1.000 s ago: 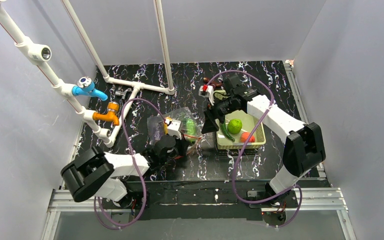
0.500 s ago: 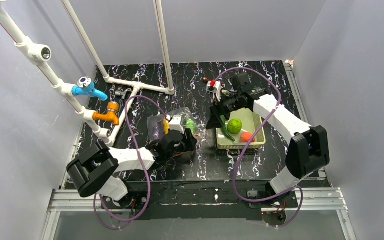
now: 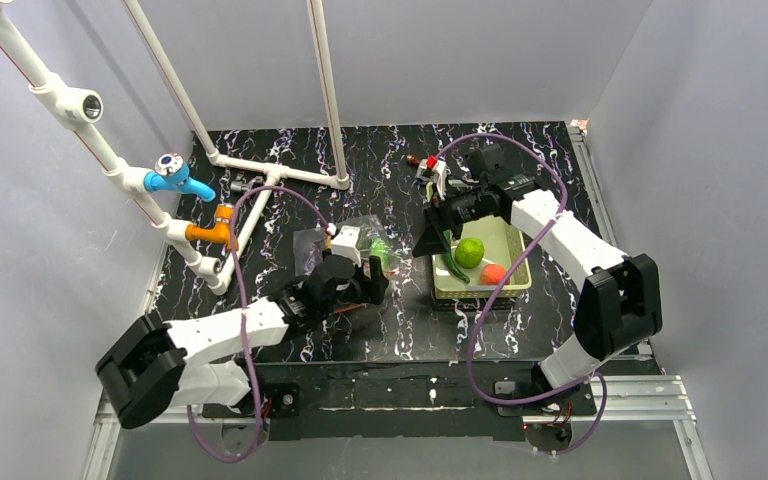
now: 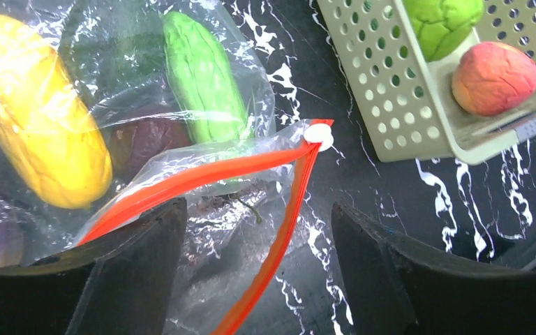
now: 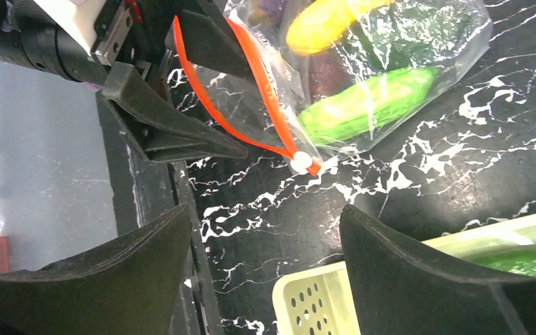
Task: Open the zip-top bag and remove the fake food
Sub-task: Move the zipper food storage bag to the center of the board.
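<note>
The zip-top bag (image 4: 112, 84) lies crinkled on the black table, its red-orange zipper strip (image 4: 202, 174) parted, with a white slider (image 4: 315, 135) at the end. Inside show fake food pieces: a yellow piece (image 4: 35, 118), a green cucumber (image 4: 202, 77) and a dark purple piece (image 4: 146, 136). My left gripper (image 4: 258, 272) is open at the bag's mouth; one zipper strip runs loose between its fingers. My right gripper (image 5: 265, 265) is open and empty, hovering between bag (image 5: 363, 77) and basket. From above, the left gripper (image 3: 372, 288) sits just below the bag (image 3: 355, 240).
A yellow-green perforated basket (image 3: 505, 290) right of the bag holds a green round fruit (image 3: 470, 252), a red-orange tomato (image 3: 493, 273) and a dark green piece (image 3: 453, 264). White pipes with blue and orange taps (image 3: 210, 230) stand at the left.
The left gripper's jaws have gone from shut to open at the bag's mouth, and the left arm's elbow has swung out to the left. The right gripper shifted slightly right and stayed open.
</note>
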Tool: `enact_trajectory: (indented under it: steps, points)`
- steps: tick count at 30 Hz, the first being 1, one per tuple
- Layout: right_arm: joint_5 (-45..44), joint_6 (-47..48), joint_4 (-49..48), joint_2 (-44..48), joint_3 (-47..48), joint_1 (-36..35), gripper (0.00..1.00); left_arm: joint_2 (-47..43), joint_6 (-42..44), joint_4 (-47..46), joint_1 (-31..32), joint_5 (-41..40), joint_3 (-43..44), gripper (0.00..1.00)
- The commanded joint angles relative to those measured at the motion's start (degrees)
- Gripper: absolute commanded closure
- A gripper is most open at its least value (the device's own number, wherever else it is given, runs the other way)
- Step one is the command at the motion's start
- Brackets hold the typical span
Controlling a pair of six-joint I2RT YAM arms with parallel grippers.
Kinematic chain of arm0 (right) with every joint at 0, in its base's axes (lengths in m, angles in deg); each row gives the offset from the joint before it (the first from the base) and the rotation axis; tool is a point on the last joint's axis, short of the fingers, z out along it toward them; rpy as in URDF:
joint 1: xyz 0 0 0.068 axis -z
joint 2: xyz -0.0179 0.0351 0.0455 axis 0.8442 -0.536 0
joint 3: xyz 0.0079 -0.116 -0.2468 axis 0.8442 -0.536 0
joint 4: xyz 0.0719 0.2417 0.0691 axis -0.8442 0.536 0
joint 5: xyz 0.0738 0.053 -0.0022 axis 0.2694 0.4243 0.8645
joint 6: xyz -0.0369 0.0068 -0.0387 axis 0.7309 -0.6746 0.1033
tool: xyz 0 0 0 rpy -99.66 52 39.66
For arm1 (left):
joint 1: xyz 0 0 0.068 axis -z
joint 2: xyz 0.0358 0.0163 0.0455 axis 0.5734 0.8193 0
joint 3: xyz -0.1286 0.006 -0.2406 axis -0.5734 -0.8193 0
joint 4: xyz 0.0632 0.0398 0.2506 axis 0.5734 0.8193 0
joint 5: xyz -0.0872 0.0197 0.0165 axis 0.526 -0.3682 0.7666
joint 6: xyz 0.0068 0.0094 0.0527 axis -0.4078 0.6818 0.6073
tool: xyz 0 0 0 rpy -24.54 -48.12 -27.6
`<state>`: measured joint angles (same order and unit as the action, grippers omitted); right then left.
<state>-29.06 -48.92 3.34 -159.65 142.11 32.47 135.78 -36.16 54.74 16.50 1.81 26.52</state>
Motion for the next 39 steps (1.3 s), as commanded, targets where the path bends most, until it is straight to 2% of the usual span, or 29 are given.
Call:
enact_trajectory:
  steps: [1, 3, 4, 6, 7, 11, 14, 19, 27, 31, 36, 39]
  points:
    - [4.5, -3.0, -1.2, 1.4, -0.4, 0.1, 0.16, -5.7, 5.3, 8.1, -0.1, 2.1, 1.4, 0.26]
    - [4.5, -3.0, -1.1, 1.4, -0.4, 0.1, 0.16, -7.0, 5.5, 10.7, -0.1, 1.7, 1.3, 0.28]
    - [4.5, -3.0, -1.1, 1.4, -0.4, 0.1, 0.16, -7.4, 5.4, 11.5, -0.1, 1.4, 0.9, 0.33]
    - [4.4, -3.0, -1.2, 1.3, -0.4, 0.1, 0.16, -7.3, 4.6, 11.8, -0.1, 0.5, 0.1, 0.50]
    - [4.4, -3.0, -1.2, 1.2, -0.4, 0.1, 0.16, -6.6, 4.2, 11.4, -0.1, 0.2, -0.1, 0.53]
    - [1.6, -3.0, -2.6, 1.7, -0.9, 0.1, 0.16, -1.7, 3.9, 9.1, -0.1, 1.4, 1.1, 0.54]
    - [-4.6, -3.0, -5.1, 2.9, -2.0, 0.3, 0.16, 2.4, 4.6, 9.6, -0.1, 1.8, 3.8, 0.52]
    - [-5.1, -3.0, -7.3, 3.5, -3.0, 2.4, 0.16, 6.5, 3.0, 8.8, 0.1, -3.5, 4.2, 0.37]
    - [-5.1, -3.0, -8.1, 4.0, -3.6, 3.3, 0.16, 12.3, 5.7, -6.8, 0.0, -3.1, 3.1, 0.31]
    - [-5.1, -3.0, -8.3, 4.2, -3.7, 4.0, 0.16, 13.7, 6.1, -12.5, 0.0, -5.7, 2.1, 0.29]
    - [-5.1, -3.0, -8.3, 4.4, -3.8, 4.3, 0.16, 14.3, 2.9, -9.8, 0.0, -14.0, 2.7, 0.27]
    - [-5.1, -3.0, -8.3, 4.6, -3.9, 4.4, 0.16, 12.8, 1.6, -7.6, 0.0, -17.3, 2.6, 0.20]
